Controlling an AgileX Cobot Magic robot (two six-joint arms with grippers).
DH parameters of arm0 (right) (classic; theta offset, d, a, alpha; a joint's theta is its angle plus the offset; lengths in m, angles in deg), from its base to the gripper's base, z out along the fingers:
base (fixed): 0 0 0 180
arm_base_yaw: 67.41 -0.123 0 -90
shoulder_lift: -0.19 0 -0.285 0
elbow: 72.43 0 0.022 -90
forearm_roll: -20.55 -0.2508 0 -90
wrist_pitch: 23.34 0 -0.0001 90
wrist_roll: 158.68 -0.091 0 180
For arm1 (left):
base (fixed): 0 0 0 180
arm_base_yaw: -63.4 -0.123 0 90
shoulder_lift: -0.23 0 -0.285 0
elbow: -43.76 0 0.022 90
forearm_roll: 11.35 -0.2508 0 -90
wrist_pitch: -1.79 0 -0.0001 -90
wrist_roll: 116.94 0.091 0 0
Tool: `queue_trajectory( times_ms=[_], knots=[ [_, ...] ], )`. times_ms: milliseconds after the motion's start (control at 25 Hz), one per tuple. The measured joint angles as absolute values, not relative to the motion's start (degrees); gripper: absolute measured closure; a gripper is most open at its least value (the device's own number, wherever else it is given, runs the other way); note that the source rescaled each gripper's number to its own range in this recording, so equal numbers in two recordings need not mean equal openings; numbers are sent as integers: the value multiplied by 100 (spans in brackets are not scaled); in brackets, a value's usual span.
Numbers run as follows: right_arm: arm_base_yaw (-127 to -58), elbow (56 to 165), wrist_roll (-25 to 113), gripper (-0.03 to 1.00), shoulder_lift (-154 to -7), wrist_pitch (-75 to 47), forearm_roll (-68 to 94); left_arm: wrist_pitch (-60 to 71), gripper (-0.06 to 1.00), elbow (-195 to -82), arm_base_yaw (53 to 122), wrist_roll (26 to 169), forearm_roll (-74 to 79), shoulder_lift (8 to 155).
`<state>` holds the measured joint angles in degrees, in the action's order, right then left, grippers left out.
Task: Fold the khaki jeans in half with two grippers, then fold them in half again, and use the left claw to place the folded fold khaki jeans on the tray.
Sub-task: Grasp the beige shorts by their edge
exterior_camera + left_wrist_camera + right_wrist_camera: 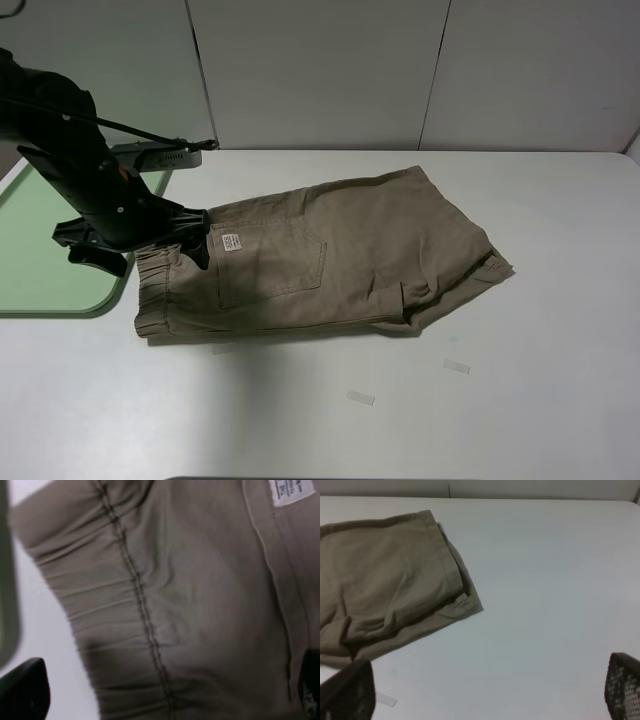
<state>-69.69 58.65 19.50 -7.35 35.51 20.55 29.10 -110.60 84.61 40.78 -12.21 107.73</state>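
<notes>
The white table carries two short strips of clear tape near its front edge, apart from the cloth. Pale wall panels close the back of the scene. The pale mint-green rectangular plastic tray, with rounded corners and a low rim, lies at the left edge of the table. The black left arm crosses above the tray and hides part of it in the exterior view.

The khaki jeans, tan cotton knee-length shorts, lie flat in the middle of the table, folded with one leg over the other. The gathered elastic waistband points toward the tray and lies just beside its rounded corner. The hems point to the right. The patch back pocket faces up, with a small white label at its top corner.

The left gripper stands over the far end of the waistband, beside the label. In the left wrist view its black fingertips stand wide apart with the gathered waistband between them. Contact with the cloth cannot be told.

The right gripper is outside the exterior view. In the right wrist view its fingertips stand wide apart above bare table, with the hem end of the shorts near but apart.
</notes>
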Motion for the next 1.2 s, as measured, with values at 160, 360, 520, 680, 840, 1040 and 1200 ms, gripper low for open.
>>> queue_trajectory(
  times_ms=[160,360,520,680,840,1040,1200],
  knots=[
    [-6969,5865,1950,-3,-735,3551,2055,2614,-5,-11062,8461,4061,-1135,11137],
    [-6969,5865,1950,-3,-735,3551,2055,2273,-5,-11067,8461,3855,-1093,11545],
    [-6969,5865,1950,-3,-735,3551,2055,1930,-5,-11067,8461,3796,-1092,11839],
    [-6969,5865,1950,-3,-735,3551,2055,1650,-5,-11084,8461,3781,-1097,11940],
    [-6969,5865,1950,-3,-735,3551,2055,1325,-3,-11143,8461,3781,-1135,12041],
    [-6969,5865,1950,-3,-735,3551,2055,1072,32,-11149,8487,3787,-1223,12124],
    [-6969,5865,1950,-3,-735,3551,2055,899,66,-11149,8528,3782,-1135,12180]
  ],
)
